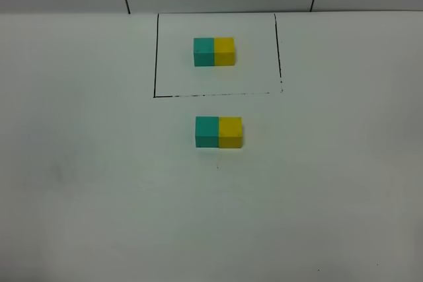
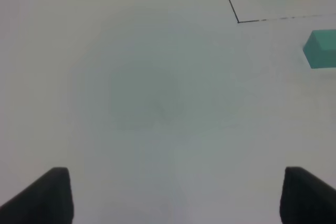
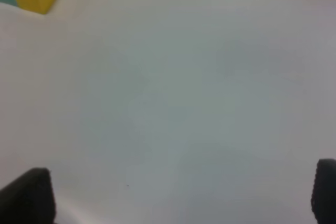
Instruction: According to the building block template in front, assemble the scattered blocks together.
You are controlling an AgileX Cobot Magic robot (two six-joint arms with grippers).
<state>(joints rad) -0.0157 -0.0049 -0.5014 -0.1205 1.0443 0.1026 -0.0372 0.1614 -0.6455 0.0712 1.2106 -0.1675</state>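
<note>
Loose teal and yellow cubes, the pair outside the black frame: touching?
Touching. The exterior high view shows the teal cube and yellow cube side by side with no gap.

No text, label, brand, number or sign can be read in any view. The only mark seen is a thin black drawn rectangle [image 1: 156, 57] on the white desk [image 1: 79, 183], and no lettering is carried by it.

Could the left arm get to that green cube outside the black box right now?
Probably yes. The left gripper is open over bare table, and nothing lies between it and the teal cube. The yellow cube touches only the teal cube's far side.
</note>
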